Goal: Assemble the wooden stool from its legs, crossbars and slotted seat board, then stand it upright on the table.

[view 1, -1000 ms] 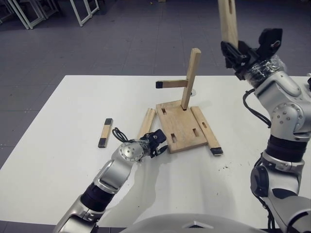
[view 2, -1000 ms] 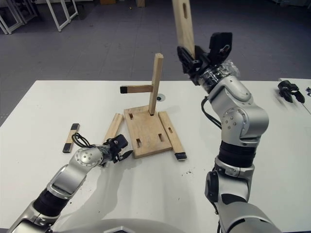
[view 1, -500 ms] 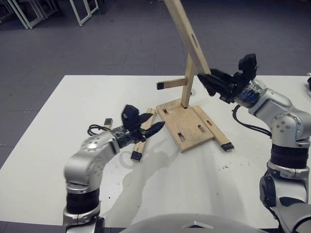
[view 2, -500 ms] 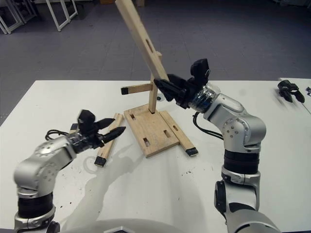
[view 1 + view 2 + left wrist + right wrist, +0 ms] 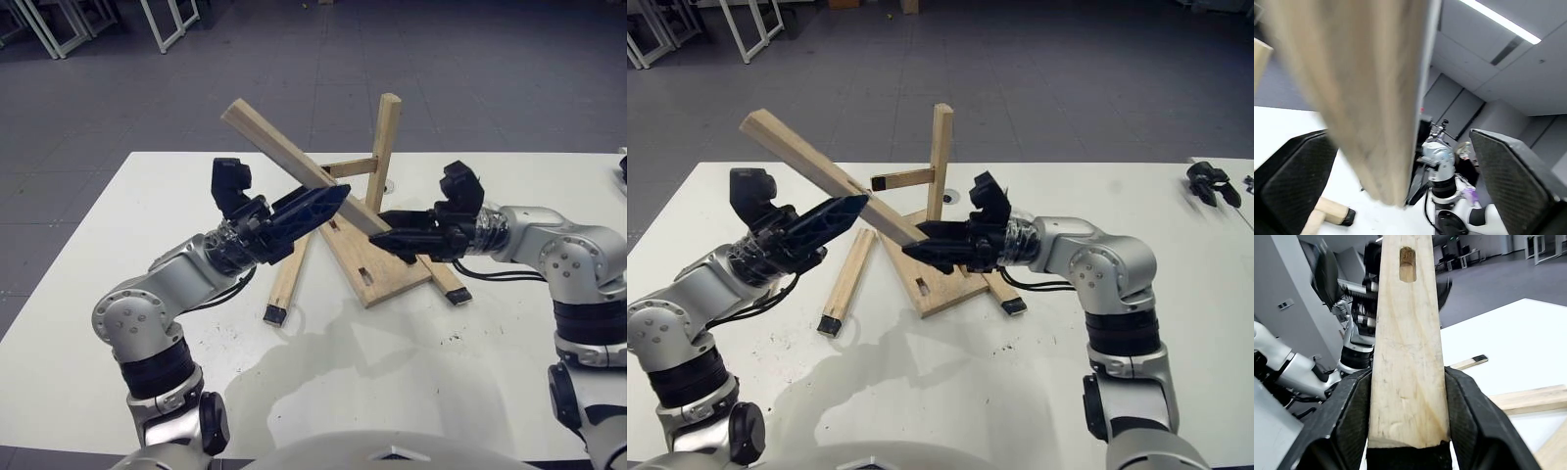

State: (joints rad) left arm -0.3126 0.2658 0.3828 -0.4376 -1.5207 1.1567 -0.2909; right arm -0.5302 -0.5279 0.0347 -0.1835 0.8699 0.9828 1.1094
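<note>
Slanting above the seat board [image 5: 397, 274] mid-worktop [image 5: 118, 245], well inside its edges, the leg [image 5: 269, 142] pointed up toward the robot's left; right fingers [image 5: 407, 239] clamped its lower end, left fingers [image 5: 313, 204] straddled it, spread apart.

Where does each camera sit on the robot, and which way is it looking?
Left eye view: on the head, facing forward and down at the table; both arms show, left gripper and right gripper at the raised leg.
Right eye view: beside it, same scene, both arms.
Left wrist view: on the left wrist, facing past its open fingers and the leg toward the right arm.
Right wrist view: on the right wrist, facing along the clamped leg toward the left arm.
Shared: the raised leg.
</note>
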